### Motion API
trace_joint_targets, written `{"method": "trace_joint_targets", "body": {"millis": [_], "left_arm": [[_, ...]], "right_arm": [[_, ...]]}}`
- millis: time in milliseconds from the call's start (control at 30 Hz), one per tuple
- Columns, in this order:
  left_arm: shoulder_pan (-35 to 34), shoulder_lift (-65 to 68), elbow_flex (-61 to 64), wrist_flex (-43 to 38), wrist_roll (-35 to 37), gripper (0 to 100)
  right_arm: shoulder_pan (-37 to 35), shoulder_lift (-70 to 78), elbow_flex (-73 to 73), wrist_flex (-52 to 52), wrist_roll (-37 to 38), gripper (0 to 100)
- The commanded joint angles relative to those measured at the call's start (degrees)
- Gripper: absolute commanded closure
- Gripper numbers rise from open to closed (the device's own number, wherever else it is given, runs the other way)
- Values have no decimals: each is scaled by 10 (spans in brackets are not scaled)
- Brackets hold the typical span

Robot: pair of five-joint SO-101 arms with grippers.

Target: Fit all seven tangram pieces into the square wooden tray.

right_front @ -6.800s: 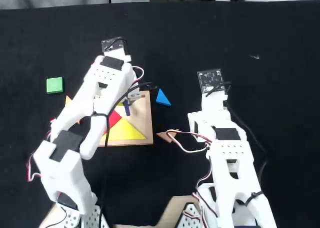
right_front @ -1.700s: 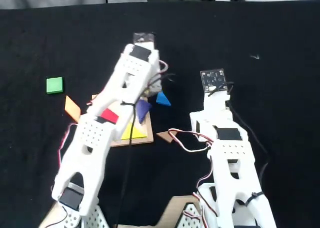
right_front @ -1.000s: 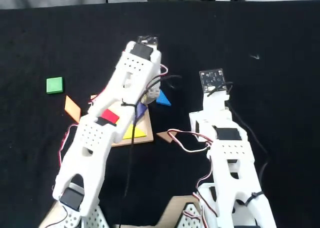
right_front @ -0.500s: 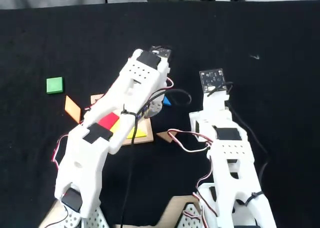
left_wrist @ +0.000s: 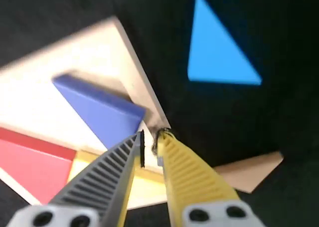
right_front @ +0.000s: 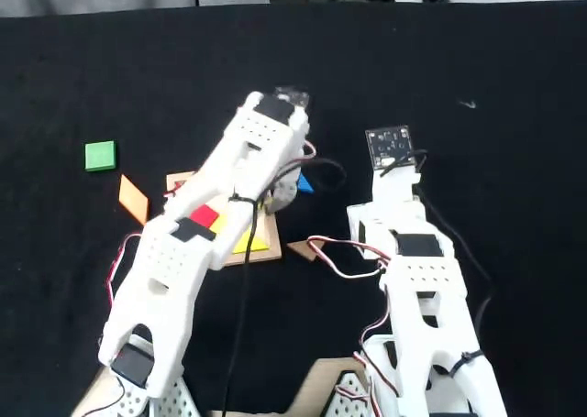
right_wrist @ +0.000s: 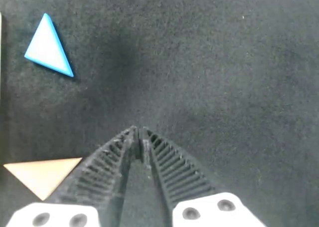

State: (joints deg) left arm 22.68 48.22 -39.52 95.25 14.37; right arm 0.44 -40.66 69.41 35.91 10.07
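My left claw (left_wrist: 149, 139) clenched, nothing between fingers, tips at corner rim of wooden tray (left_wrist: 70, 47). Dark blue piece (left_wrist: 99, 110) inside tray, just beside tips; red piece (left_wrist: 35, 162) and yellow piece (right_front: 249, 244) in tray too. Light blue triangle (left_wrist: 217, 52) off tray near that corner, apart from tips. Tan triangle (left_wrist: 249, 169) off tray, same side. Pieces look light, stiff, smooth, thin: pinch low across 2 opposite edges, else likely slip. My right claw (right_wrist: 137, 134) clenched, empty, over cloth off tray
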Motion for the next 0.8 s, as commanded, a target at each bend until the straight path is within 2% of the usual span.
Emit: {"method": "trace_joint_targets", "body": {"millis": [0, 200, 300, 367, 633, 767], "left_arm": [[-23, -8, -80, 17, -6, 927], [-58, -7, -87, -14, -7, 927], [-66, -16, -93, 12, -7, 927], [-56, -25, -117, 60, -28, 927], [5, -19, -47, 48, -102, 930], [-5, 15, -71, 40, -104, 930]], "right_arm": [[-9, -22, -24, -10, 6, 987], [-10, -22, -24, -10, 6, 987], [-10, -21, -24, -10, 6, 987], [-10, -21, -24, -10, 6, 987], [-10, -20, -24, -10, 6, 987], [-10, -20, -24, -10, 6, 987]]}}
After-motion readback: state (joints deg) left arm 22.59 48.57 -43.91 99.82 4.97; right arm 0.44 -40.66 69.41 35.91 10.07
